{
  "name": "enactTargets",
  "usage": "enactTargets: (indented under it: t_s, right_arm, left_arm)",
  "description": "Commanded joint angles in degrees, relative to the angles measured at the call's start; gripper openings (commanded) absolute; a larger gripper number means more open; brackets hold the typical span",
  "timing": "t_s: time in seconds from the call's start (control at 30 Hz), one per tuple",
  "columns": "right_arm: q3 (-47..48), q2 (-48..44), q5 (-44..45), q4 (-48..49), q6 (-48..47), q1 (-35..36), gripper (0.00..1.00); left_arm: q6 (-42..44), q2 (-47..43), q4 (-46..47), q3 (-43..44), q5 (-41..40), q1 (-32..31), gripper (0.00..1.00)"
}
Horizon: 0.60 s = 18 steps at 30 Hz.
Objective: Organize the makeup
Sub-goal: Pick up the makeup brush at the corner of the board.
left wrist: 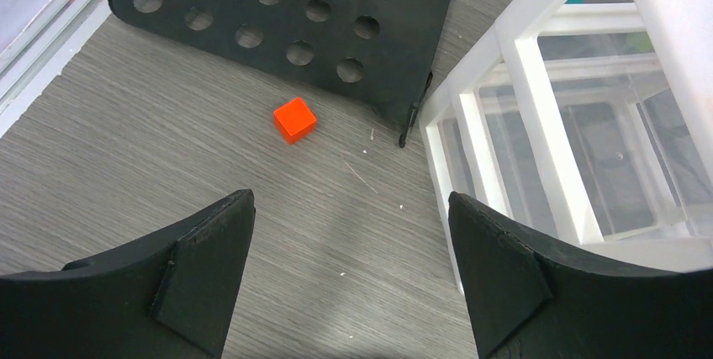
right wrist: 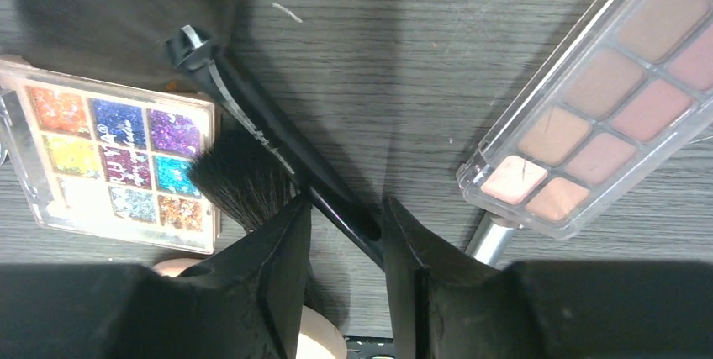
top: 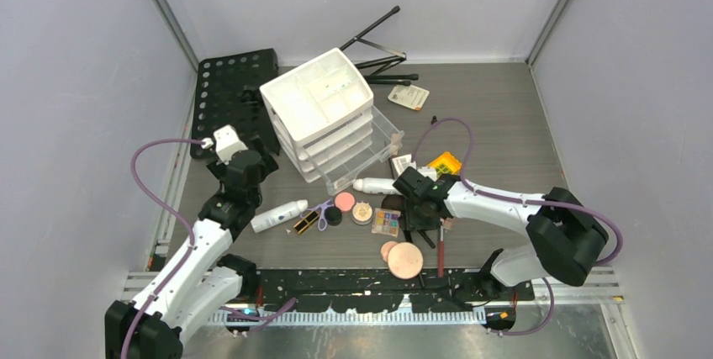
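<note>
The makeup lies in front of the white drawer organizer point(top: 319, 111): a white bottle point(top: 278, 216), a black-gold lipstick point(top: 307, 223), a pink compact point(top: 344, 201), a multicolour eyeshadow palette point(top: 386, 222), peach compacts point(top: 404, 260) and a white tube point(top: 376, 185). My right gripper point(top: 418, 212) is low over the brushes. In the right wrist view its jaws point(right wrist: 346, 203) are narrowly open astride a black brush handle point(right wrist: 277, 153), with table showing between them. Beside it are the palette point(right wrist: 118, 153) and a nude palette point(right wrist: 605, 115). My left gripper point(left wrist: 351, 199) is wide open and empty over bare table.
A small red cube point(left wrist: 294, 119) lies ahead of the left gripper, next to a black perforated board point(left wrist: 277, 14). The organizer's frame point(left wrist: 471, 115) is at its right. A yellow block point(top: 444, 162), purple scissors point(top: 322, 212) and a black stand point(top: 378, 48) are also on the table.
</note>
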Motion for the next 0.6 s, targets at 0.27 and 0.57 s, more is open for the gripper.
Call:
enactTargets:
  t_s: [0.27, 0.57]
  right_arm:
    - [1.0, -2.9, 1.7, -1.3, -1.0, 0.4, 0.31]
    - [3.3, -7.1, 1.7, -5.3, -1.3, 0.4, 0.13]
  left_arm:
    - [0.7, 0.2, 2.9, 2.2, -0.3, 0.2, 0.87]
    - [0.7, 0.2, 2.8, 2.2, -0.4, 0.2, 0.87]
